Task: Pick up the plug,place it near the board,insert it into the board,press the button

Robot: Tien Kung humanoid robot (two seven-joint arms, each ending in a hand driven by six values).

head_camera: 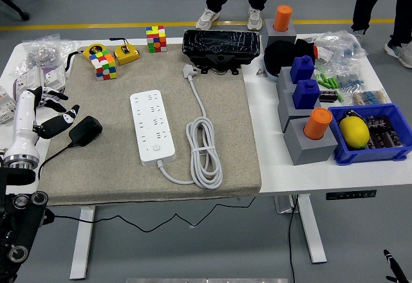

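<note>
The white table (309,167) fills the frame's middle — a beige mat (232,141) covers its left and centre, while grey blocks (302,112) and a blue bin (370,151) sit at right.
</note>
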